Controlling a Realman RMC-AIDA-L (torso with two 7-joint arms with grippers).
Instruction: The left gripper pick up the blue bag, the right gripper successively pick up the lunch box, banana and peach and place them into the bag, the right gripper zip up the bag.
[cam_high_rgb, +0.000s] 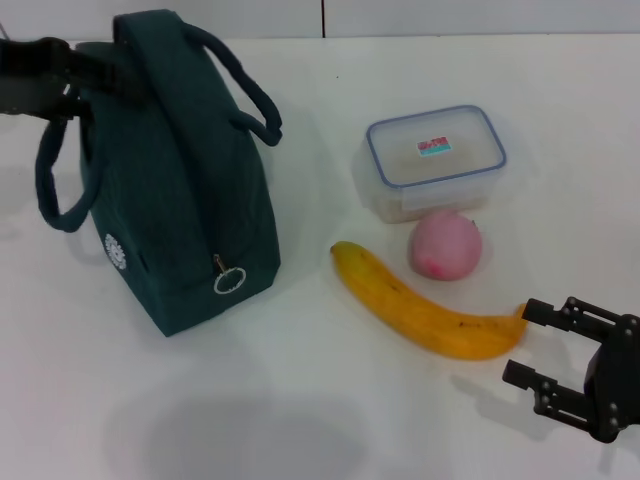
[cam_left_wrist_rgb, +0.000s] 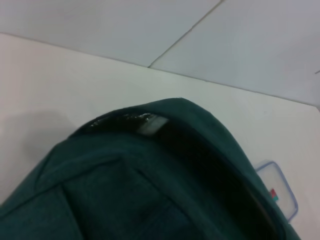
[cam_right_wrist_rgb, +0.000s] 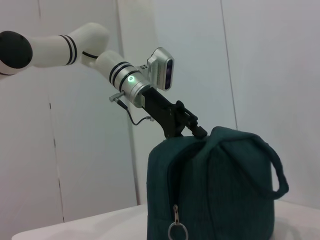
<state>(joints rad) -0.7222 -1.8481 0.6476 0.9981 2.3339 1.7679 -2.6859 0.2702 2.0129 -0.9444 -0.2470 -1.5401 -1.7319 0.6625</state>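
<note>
The black 2-fingered right gripper (cam_high_rgb: 535, 345), spread open and empty, sits just beside the banana's (cam_high_rgb: 425, 305) near tip, with the clear blue-rimmed lunch box (cam_high_rgb: 436, 160) farther ahead, beyond the pink peach (cam_high_rgb: 446, 245).

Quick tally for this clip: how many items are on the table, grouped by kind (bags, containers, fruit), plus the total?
Bags: 1, the dark teal fabric lunch bag, with the left pincer at its top.
Containers: 1, the clear plastic lunch box with blue-rimmed lid.
Fruit: 2, the curved yellow banana and the round pink peach.
Total: 4.
</note>
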